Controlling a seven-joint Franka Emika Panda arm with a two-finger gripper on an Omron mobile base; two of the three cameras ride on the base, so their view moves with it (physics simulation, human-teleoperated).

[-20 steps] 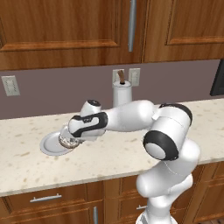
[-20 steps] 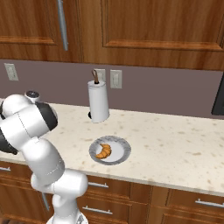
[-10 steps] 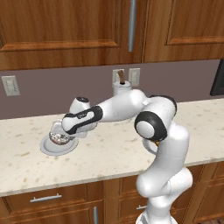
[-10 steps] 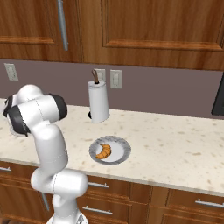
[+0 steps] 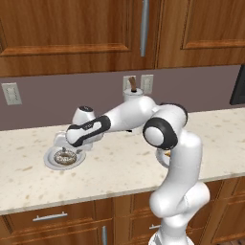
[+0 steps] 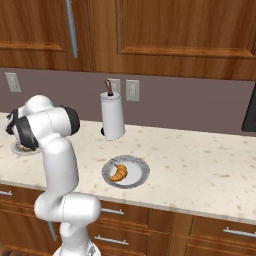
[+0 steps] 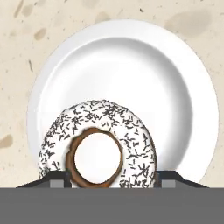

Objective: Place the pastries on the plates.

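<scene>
Left base view: the donut [image 5: 63, 156] lies on 1 plate [image 5: 50, 162] at the bench's [image 5: 119, 167] left, the gripper [image 5: 62, 143] just above it. Right base view: the croissant [image 6: 119, 172] sits on the other plate [image 6: 139, 171], near the paper towel holder [image 6: 113, 116]. Hand view: the donut [image 7: 98, 146] rests flat between the fingertips [image 7: 57, 177], spread wide and gripping nothing.

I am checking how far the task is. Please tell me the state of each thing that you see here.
Donut: lying flat on the left plate, off-centre.
Croissant: lying on the right plate.
End effector: above the donut, fingertips either side of it; grip unclear.
Paper towel holder: upright by the wall.
Cabinet doors: closed.
</scene>
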